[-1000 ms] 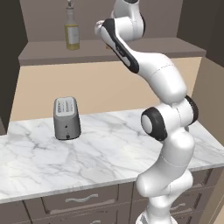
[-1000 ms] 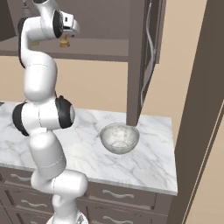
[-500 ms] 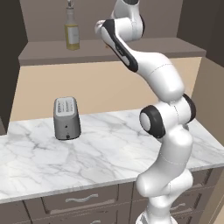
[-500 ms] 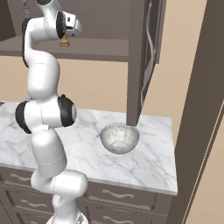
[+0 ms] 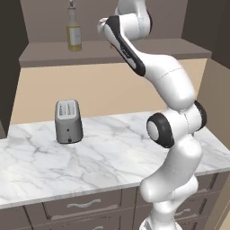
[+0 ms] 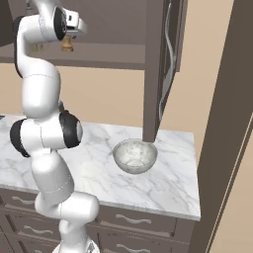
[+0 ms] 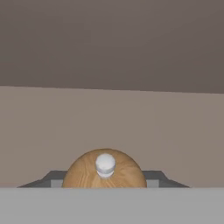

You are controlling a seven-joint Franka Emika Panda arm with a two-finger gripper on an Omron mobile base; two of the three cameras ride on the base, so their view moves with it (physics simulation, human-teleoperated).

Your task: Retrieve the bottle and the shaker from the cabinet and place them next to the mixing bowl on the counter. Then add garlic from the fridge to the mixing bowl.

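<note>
The small brown wooden shaker [image 7: 105,173] is held in my gripper at the cabinet shelf [image 6: 113,54], and in the hand view its rounded top and pale knob fill the bottom centre. My gripper [image 7: 105,180] reaches into the cabinet, its dark fingers [image 7: 51,178] pressed against both sides of the shaker. From the right base view, the shaker [image 6: 66,45] shows just under the hand. The tall bottle [image 5: 74,33] of yellowish liquid stands further left on the same shelf. On the right end of the marble counter [image 6: 173,183] sits the pale mixing bowl [image 6: 135,156].
A grey toaster [image 5: 68,121] stands on the counter [image 5: 112,152] at the left, below the bottle. An open cabinet door [image 6: 168,64] hangs edge-on above the bowl. Brown drawers with silver handles run below the worktop.
The hand has moved slightly, taking the shaker with it. Bottle, toaster and bowl have stayed put.
</note>
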